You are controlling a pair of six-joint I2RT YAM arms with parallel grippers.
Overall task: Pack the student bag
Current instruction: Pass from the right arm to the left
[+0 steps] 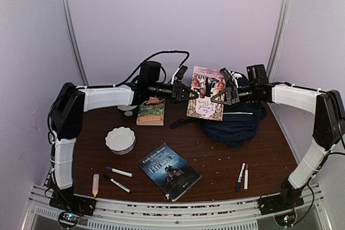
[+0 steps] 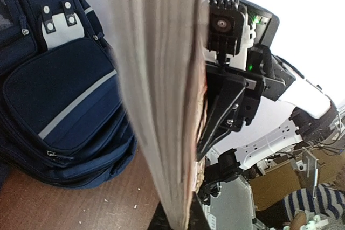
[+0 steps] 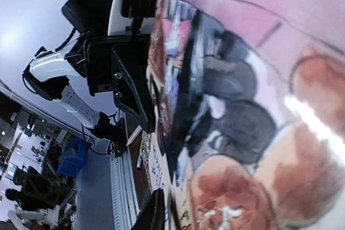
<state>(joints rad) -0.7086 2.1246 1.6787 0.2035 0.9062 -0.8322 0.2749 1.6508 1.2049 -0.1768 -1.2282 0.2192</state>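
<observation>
Left gripper [image 1: 190, 93]: jaws clamp the book [image 1: 205, 106] at its left edge.
Right gripper [image 1: 214, 98]: jaws clamp its right side.
Below jaws: student bag [image 1: 237, 125], near book's lower edge.

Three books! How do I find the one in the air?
Find the navy student bag at the back right of the table. Just left of it, the left gripper and right gripper hold a pink book upright between them. The green book and the dark book lie flat.

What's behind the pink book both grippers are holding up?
The student bag, resting on the table; the pink book hides part of it, so its opening cannot be seen.
</observation>
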